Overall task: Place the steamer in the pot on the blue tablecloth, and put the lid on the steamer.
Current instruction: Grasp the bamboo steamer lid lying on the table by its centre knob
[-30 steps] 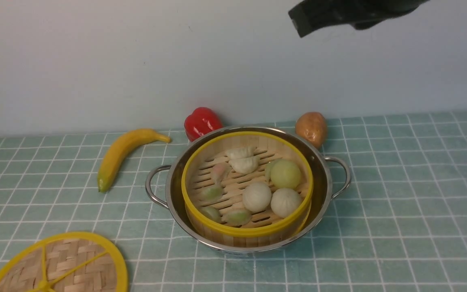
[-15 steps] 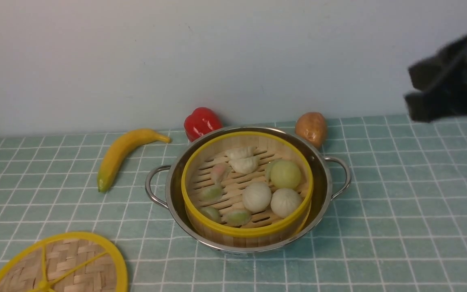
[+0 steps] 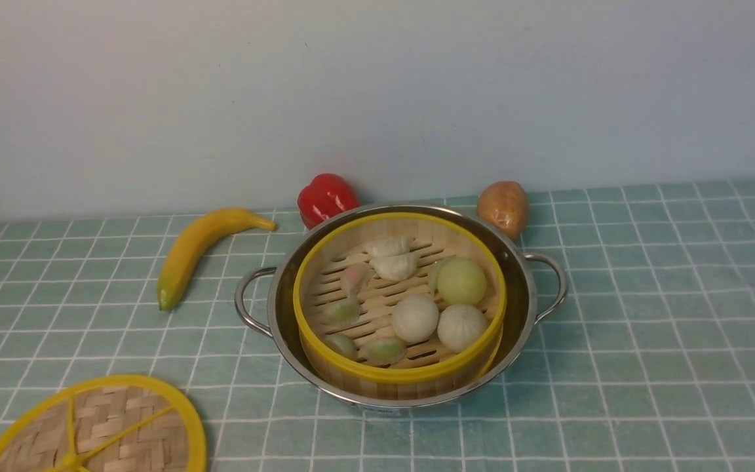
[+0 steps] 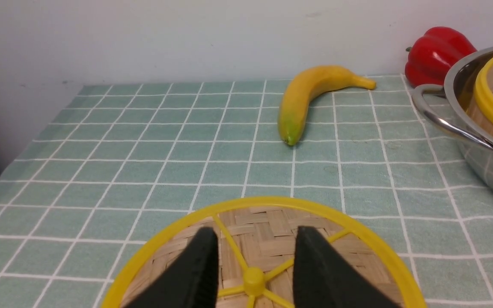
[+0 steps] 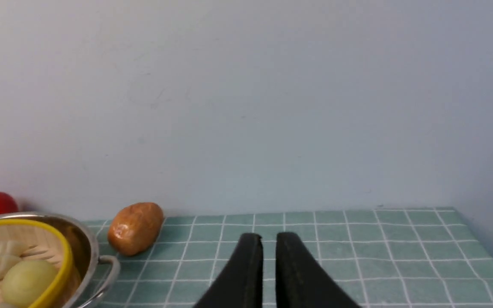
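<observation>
With the bamboo steamer sitting inside the steel pot, the left arm's parted, empty jaws are hovering over the woven lid, probably needing a centred descent onto its knob, while the right jaws are standing slightly apart, holding nothing.

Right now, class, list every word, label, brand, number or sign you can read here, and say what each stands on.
No text can be read for certain.
Outer side of the pot, just under its near rim: small pale marking, too small and blurred to read.
</observation>
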